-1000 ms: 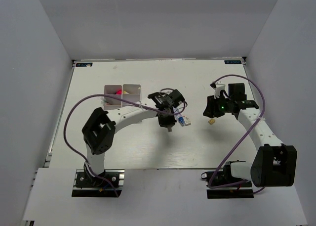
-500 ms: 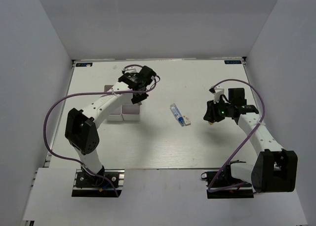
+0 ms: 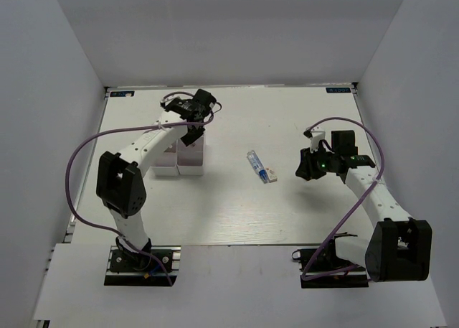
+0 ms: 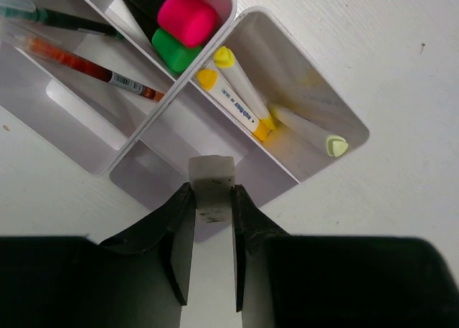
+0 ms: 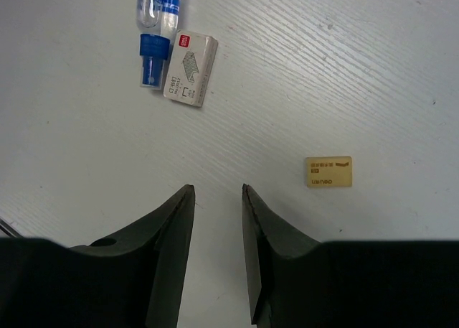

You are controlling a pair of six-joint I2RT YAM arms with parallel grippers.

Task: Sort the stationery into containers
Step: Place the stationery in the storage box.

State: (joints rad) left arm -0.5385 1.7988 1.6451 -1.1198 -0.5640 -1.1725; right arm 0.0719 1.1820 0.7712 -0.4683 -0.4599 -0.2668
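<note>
The white organizer (image 3: pixel 188 158) stands at the left; in the left wrist view (image 4: pixel 165 105) it holds pink (image 4: pixel 188 18) and green (image 4: pixel 176 54) highlighters, three white yellow-tipped pens (image 4: pixel 233 102), a red pen (image 4: pixel 93 66) and a green pen (image 4: pixel 57 18). My left gripper (image 3: pixel 194 133) (image 4: pixel 212 199) is shut on a grey-white eraser (image 4: pixel 211 184), held above an organizer compartment. My right gripper (image 3: pixel 305 167) (image 5: pixel 217 191) is open and empty over the table. A beige eraser (image 5: pixel 329 171) lies just right of its fingertips. A clear blue-capped tube (image 3: pixel 256 162) (image 5: pixel 156 19) lies mid-table.
A small white printed box (image 5: pixel 190 68) lies against the tube's blue-capped end, also seen in the top view (image 3: pixel 271 177). Grey walls enclose the white table on three sides. Purple cables loop off both arms.
My left arm swung from beside the tube at mid-table back and left to the organizer, carrying the eraser. My right gripper shifted only slightly above the beige eraser.
</note>
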